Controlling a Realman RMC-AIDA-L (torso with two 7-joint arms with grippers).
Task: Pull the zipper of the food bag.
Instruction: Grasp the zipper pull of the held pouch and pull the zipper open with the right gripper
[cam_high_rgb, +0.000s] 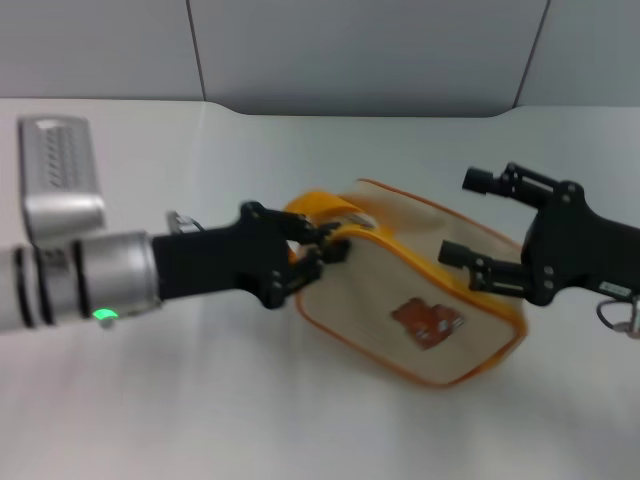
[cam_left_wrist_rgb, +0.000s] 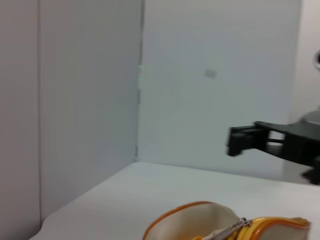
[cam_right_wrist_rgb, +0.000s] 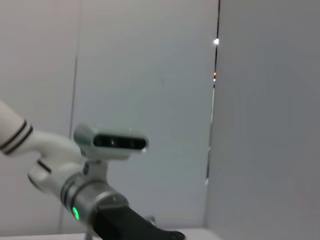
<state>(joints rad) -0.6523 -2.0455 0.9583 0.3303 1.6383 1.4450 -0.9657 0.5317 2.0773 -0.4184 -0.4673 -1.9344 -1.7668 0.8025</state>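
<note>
The food bag (cam_high_rgb: 410, 300) lies on the white table, cream with orange piping and a brown bear print (cam_high_rgb: 427, 322) facing up. Its yellow loop handle (cam_high_rgb: 318, 207) is at its left end. My left gripper (cam_high_rgb: 332, 250) is at that end, its fingers closed together on the rim where the zip track runs. The zipper (cam_left_wrist_rgb: 242, 222), a small silver pull on the yellow track, shows in the left wrist view. My right gripper (cam_high_rgb: 458, 216) is open at the bag's right end, one finger over the cream side and one beyond the far edge. It also shows in the left wrist view (cam_left_wrist_rgb: 240, 141).
The white table (cam_high_rgb: 200, 400) ends at grey wall panels (cam_high_rgb: 360, 50) close behind the bag. The left arm's silver wrist and camera housing (cam_high_rgb: 60, 175) reach in from the left. In the right wrist view the left arm (cam_right_wrist_rgb: 90, 195) shows before the wall.
</note>
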